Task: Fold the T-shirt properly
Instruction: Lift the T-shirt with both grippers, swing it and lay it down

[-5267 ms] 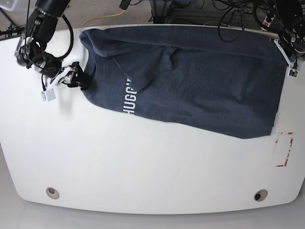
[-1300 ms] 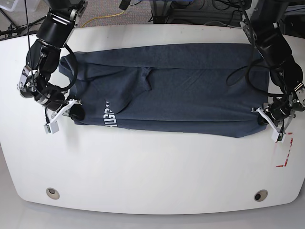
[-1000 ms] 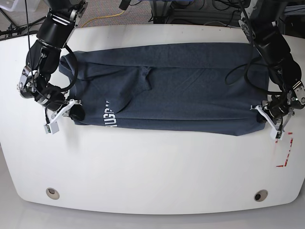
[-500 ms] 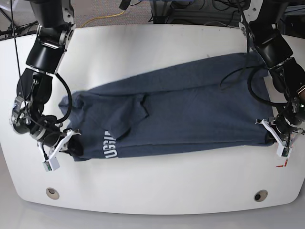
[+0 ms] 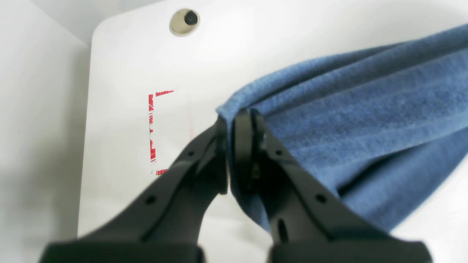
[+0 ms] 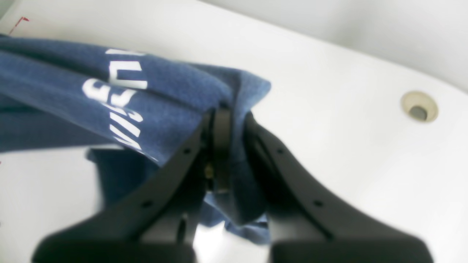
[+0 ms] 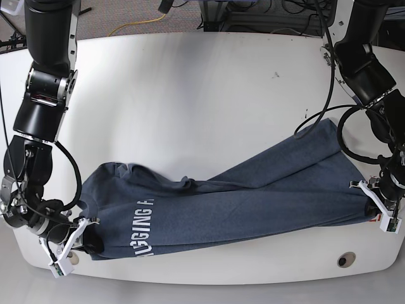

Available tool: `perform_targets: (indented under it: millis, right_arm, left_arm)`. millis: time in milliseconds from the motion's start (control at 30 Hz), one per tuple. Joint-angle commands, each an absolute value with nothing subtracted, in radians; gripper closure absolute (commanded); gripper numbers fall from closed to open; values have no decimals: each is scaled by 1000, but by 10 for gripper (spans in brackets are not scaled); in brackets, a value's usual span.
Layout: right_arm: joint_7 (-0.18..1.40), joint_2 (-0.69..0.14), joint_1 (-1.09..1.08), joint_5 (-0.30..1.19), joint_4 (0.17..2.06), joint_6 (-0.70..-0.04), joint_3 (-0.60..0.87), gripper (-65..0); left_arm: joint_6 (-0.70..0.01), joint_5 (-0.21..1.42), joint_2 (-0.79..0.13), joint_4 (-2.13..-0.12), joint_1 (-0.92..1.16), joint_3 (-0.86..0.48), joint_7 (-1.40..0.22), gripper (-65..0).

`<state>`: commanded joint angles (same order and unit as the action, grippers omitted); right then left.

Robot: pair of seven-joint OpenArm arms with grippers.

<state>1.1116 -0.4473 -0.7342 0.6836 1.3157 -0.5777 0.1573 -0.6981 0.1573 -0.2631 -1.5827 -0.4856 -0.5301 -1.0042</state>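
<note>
The T-shirt lies stretched across the near part of the white table, its white lettering facing up near one end. At that lettered end the right gripper is clamped tight on a bunched corner of cloth. At the opposite end the left gripper pinches the shirt's edge, seemingly lifted slightly off the table. Just beyond that end are red marks and a round hole.

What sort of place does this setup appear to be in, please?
Probably a robotics lab: a bare white table with red tape marks, two black robot arms holding a T-shirt, and loose cables behind.
</note>
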Motion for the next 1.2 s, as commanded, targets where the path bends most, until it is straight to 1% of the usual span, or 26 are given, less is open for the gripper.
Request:
perform_targets:
  millis: [100, 233, 333, 433, 600, 700, 800, 867, 900, 1033, 1133, 1200]
  right_arm:
    - [1112, -447, -731, 684, 1316, -578, 157, 0]
    - [1110, -449, -743, 682, 1314, -578, 157, 0]
    - [1110, -452, -809, 676, 1302, -578, 133, 0]
    - [1110, -453, -914, 621, 1271, -579, 85, 0]
    - [1110, -452, -1090, 573, 1264, -579, 16, 0]
    - [1110, -452, -1196, 559, 1264, -579, -44, 0]
    - [1118, -453, -1306, 564, 1264, -579, -97, 0]
    - [1119, -466, -1306, 565, 1267, -582, -113, 0]
    - [1119, -479, -1306, 567, 1270, -596, -122, 0]
    - [1142, -484, -1306, 567, 1271, -653, -127, 0]
    - [1156, -486, -1306, 567, 1271, -680, -125, 0]
    - [1161, -487, -1306, 568, 1279, -698, -90, 0]
  left_arm:
    - [-698, 157, -262, -1613, -489, -565, -1006, 0]
    - [-698, 157, -262, -1623, -527, -561, -1017, 0]
    - [-698, 156, -262, -1623, -585, -562, -1053, 0]
    - [-698, 153, -265, -1623, -659, -564, -1072, 0]
    - [-698, 153, -314, -1623, -806, -562, -1112, 0]
    - [-670, 151, -341, -1621, -923, -559, -1139, 0]
    - [-665, 154, -390, -1612, -1035, -555, -1139, 0]
    - [-665, 154, -401, -1610, -1081, -547, -1141, 0]
    - [-665, 154, -404, -1610, -1104, -529, -1142, 0]
    - [-668, 159, -437, -1623, -1119, -479, -1144, 0]
    - [-680, 159, -446, -1613, -1113, -484, -1144, 0]
    - [-698, 157, -446, -1620, -1052, -486, -1144, 0]
